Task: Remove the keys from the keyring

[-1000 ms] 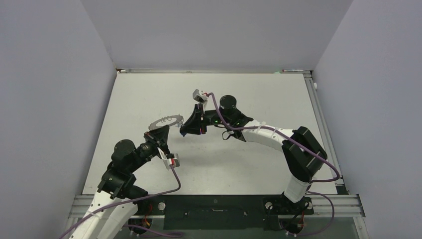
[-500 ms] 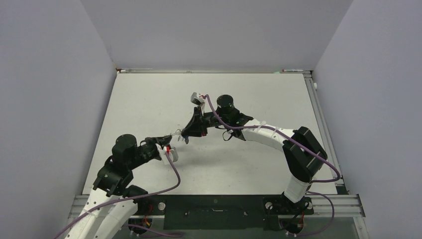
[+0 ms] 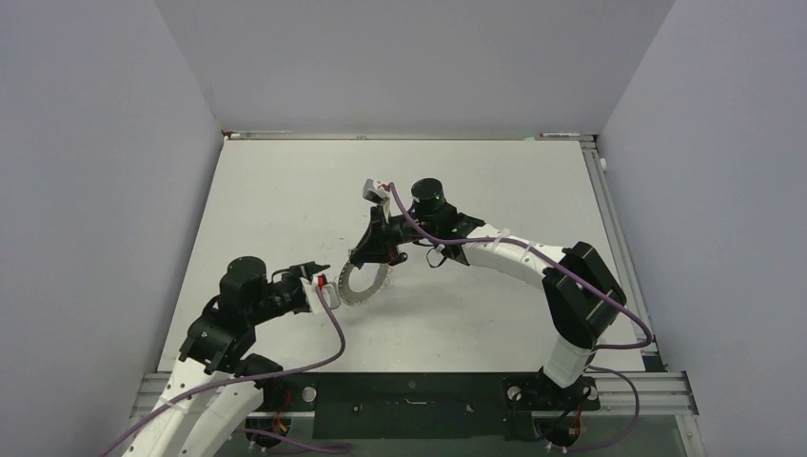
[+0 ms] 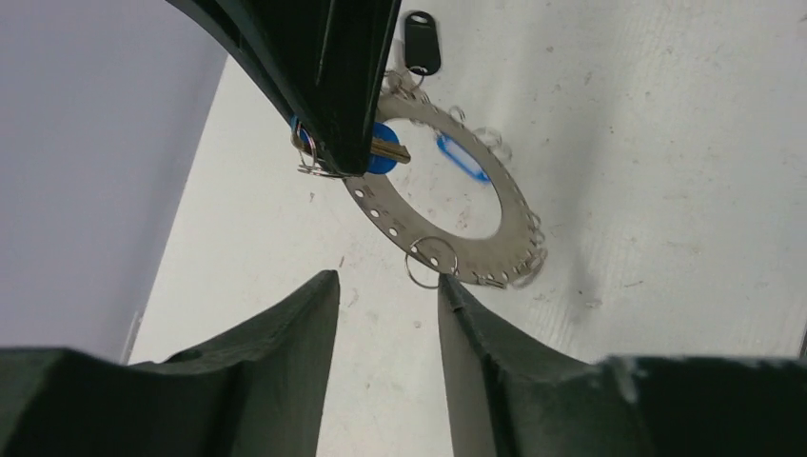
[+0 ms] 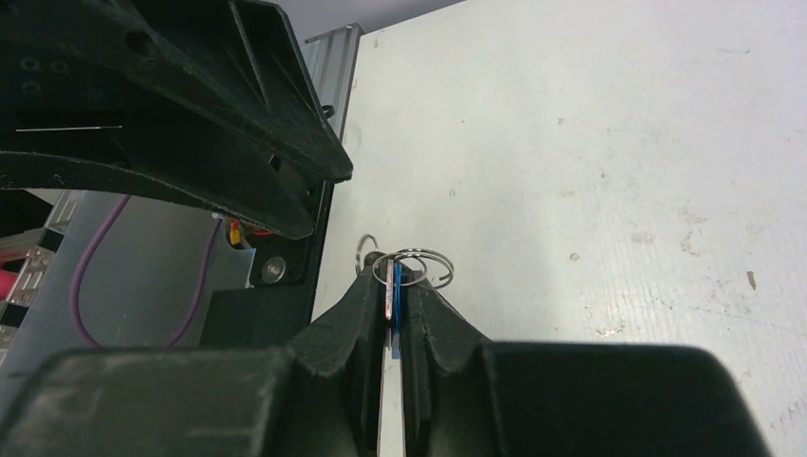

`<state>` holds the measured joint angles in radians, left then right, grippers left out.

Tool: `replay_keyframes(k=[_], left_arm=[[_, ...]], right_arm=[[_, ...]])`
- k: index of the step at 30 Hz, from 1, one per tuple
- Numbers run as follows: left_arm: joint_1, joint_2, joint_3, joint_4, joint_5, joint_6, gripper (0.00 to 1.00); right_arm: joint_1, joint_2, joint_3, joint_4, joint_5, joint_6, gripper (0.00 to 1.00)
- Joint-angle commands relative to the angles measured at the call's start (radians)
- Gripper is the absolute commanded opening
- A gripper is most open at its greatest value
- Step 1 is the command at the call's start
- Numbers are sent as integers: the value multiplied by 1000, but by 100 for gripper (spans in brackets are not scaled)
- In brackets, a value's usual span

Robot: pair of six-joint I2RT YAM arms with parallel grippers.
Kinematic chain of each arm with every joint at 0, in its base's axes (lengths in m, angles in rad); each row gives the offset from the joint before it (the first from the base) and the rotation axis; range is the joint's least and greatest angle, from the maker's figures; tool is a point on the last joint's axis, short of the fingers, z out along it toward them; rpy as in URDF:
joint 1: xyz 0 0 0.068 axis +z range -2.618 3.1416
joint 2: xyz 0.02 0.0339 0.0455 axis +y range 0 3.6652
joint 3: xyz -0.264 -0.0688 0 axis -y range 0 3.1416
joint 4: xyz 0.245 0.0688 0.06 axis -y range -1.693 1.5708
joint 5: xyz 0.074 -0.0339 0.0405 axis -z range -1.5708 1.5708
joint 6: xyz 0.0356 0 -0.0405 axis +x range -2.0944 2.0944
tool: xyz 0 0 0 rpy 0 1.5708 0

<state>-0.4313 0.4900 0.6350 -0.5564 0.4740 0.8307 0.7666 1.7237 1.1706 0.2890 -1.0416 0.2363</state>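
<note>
The keyring (image 3: pixel 371 296) is a flat grey ring with small loops on its rim, hanging above mid-table; it also shows in the left wrist view (image 4: pixel 519 214). My right gripper (image 3: pixel 361 259) is shut on a blue-headed key (image 4: pixel 384 158) at the ring's rim, and the right wrist view shows the jaws (image 5: pixel 398 278) pressed on the key (image 5: pixel 395 303) with a small split ring (image 5: pixel 423 261) at the tips. My left gripper (image 3: pixel 319 279) is open and empty just left of the ring, its tips (image 4: pixel 385 279) a little short of it. A blue-rimmed tag and a black tag (image 4: pixel 417 45) hang on the ring.
The white table (image 3: pixel 495 171) has grey walls on three sides and a metal rail at the near edge. The left arm's body (image 5: pixel 190 114) fills the upper left of the right wrist view, close to the right gripper.
My left gripper has let go of the keyring, opened and drawn back toward the near left. The ring now sits lower, below my right gripper, which has shifted slightly down.
</note>
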Motion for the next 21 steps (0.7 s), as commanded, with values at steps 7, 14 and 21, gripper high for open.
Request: replay_keyframes(k=[7,14,21], left_arm=[[12,133,169,-143,132,-179,59],[149,224,314,-354,350,-70,62],[277,372,480,-614,498,166,60]], right_arm=[[9,-68,111,-191,-81,-218,5],[38,-65,163,-370,-108,-372,5],[70,-53,219,-501,-122,-487,5]])
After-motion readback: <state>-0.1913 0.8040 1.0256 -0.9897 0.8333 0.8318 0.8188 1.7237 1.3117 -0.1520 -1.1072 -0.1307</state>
